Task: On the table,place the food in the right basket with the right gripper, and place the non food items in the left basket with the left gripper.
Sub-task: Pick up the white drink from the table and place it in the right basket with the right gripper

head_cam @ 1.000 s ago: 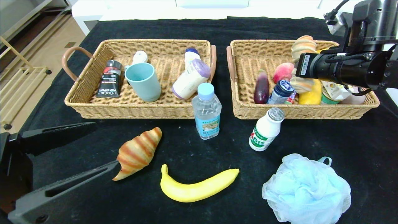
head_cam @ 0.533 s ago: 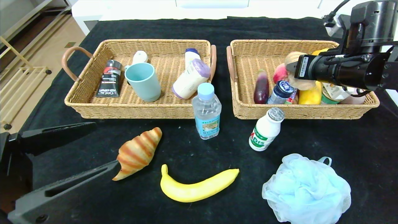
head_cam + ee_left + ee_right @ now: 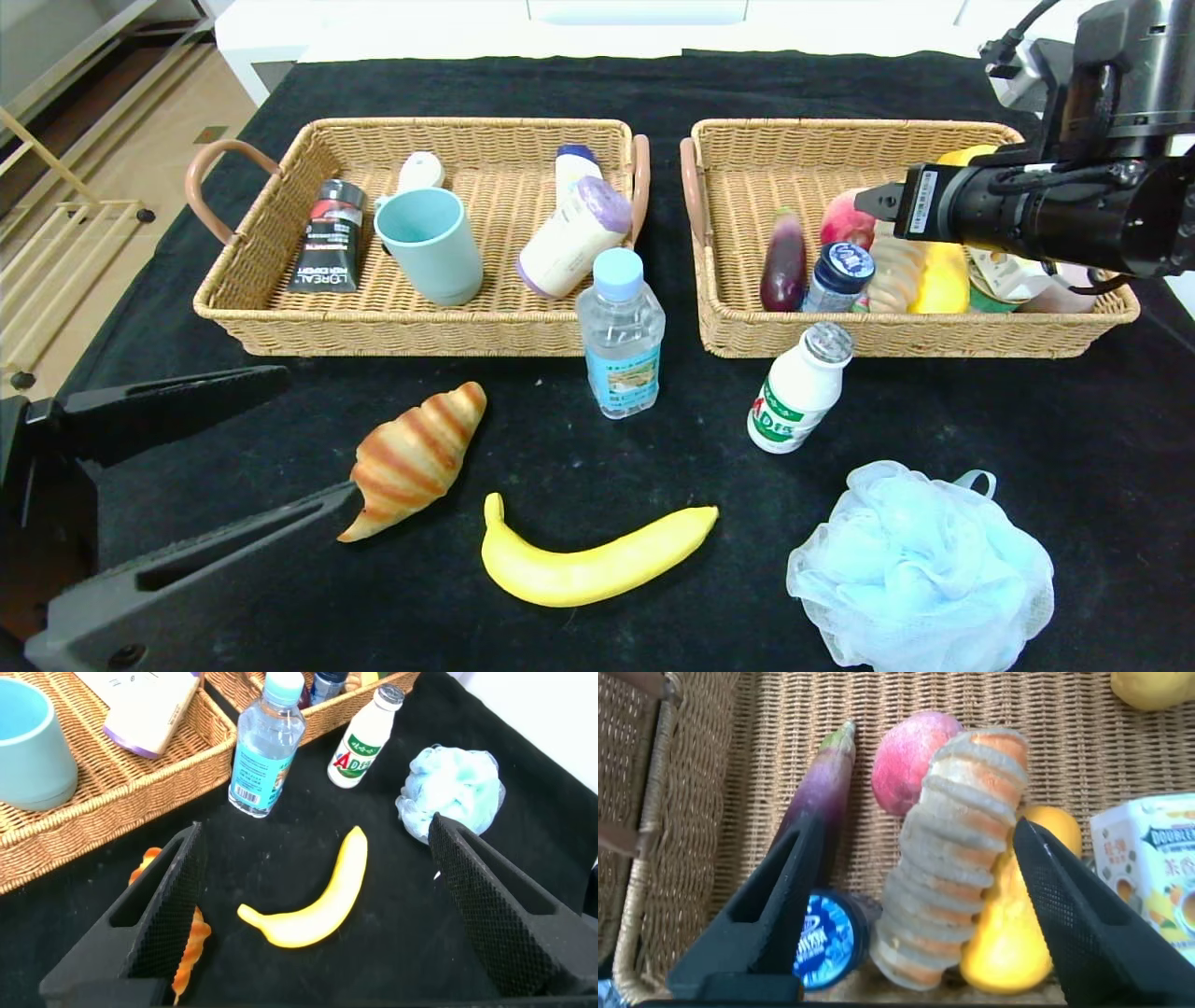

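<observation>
right hand [image 3: 910, 896]: spread wide over the right basket [image 3: 934, 338], pinching nothing; the pale croissant [image 3: 948, 863] lies loose between its fingers [image 3: 775, 905], down in the basket.
pale croissant: rests among the food, against the mango [image 3: 936, 280] at its 3 o'clock, the blue-capped bottle [image 3: 837, 275] at its 9 o'clock, the peach [image 3: 845, 222] at its 11 o'clock.
left hand [image 3: 318, 905]: parked at the worktop's [image 3: 560, 84] 7 o'clock corner, spread open, holding nothing; one fingertip sits just beside the brown croissant [image 3: 415, 457].
right basket contents: eggplant [image 3: 784, 261], peach, blue-capped bottle, pale croissant, mango, a drink carton [image 3: 1148, 873], a lemon [image 3: 1153, 686] at the far side.
left basket [image 3: 373, 327] contents: L'Oreal tube [image 3: 327, 238], teal mug [image 3: 434, 245] upright, white lotion bottle with purple cap [image 3: 574, 238], two smaller white items behind them.
on the worktop, outside the baskets: water bottle [image 3: 621, 336] upright at the centre, white AD drink bottle [image 3: 798, 392] upright at its 3 o'clock, brown croissant at 8 o'clock, banana [image 3: 588, 560] at 6 o'clock, blue bath pouf [image 3: 920, 569] at 4 o'clock.
</observation>
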